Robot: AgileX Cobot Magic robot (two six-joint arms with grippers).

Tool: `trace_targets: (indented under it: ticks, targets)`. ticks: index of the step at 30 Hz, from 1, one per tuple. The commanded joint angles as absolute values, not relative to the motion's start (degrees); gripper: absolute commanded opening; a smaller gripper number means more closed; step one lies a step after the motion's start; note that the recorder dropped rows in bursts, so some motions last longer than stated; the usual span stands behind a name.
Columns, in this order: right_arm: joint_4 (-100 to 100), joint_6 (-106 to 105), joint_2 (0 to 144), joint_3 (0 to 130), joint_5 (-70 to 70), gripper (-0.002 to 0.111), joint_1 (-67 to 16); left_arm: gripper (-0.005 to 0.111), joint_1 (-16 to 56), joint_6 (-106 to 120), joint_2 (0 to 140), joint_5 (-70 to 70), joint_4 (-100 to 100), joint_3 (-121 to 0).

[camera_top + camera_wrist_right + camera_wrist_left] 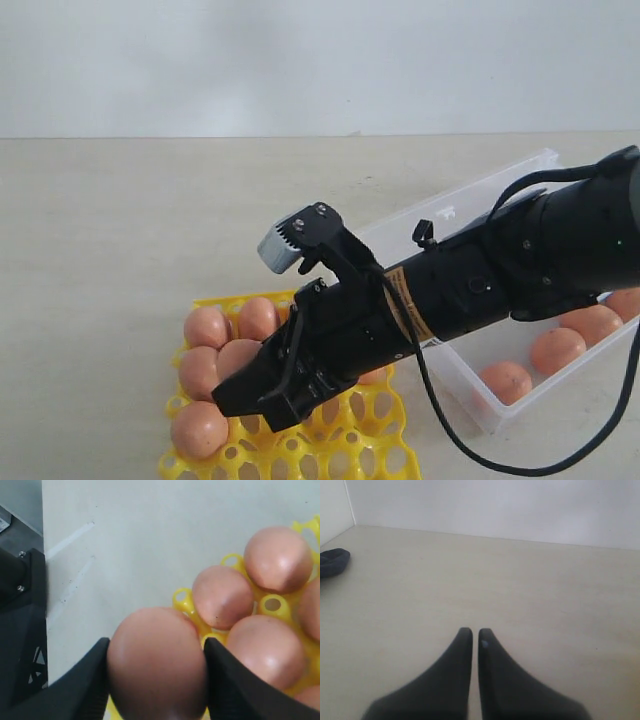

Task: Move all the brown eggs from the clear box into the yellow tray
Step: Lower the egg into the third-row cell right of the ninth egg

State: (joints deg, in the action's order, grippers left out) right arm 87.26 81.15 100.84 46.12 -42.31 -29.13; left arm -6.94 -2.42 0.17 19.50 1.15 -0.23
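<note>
1. The yellow tray (pixel 350 445), at 7 o'clock on the bench (pixel 120 250), carries several brown eggs (pixel 207 326) crowded toward its 9 o'clock side. The clear box (pixel 470 395), at 4 o'clock, holds four more.
2. The tray eggs stand upright. The held egg (pixel 156 660) seems to lie lengthwise along the right fingers (pixel 235 690).
3. The right fingers stand wide, clamping that egg over the tray. The left fingers (pixel 455 680) nearly meet, with nothing between them.

The right arm (pixel 480 280) hides from us the middle of the yellow tray (pixel 340 440) and the clear box (pixel 500 180); both run off the picture. The frame edge crops the brown egg (pixel 157 665) in the right gripper (pixel 156 680). We cannot identify a dark, cropped thing (pixel 332 562).
</note>
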Motion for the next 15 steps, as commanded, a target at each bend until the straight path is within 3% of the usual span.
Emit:
trace_targets:
  ticks: [1,15]
  targets:
    - [89.2,83.3,100.7,46.0,-40.7,0.000,-29.3,0.004,-6.8,-2.2,0.0,19.3,1.1,0.0]
    - [98.0,86.4,104.9,49.1,-40.7,0.000,-36.4,0.004,-6.8,-2.2,0.0,19.3,1.1,0.0]
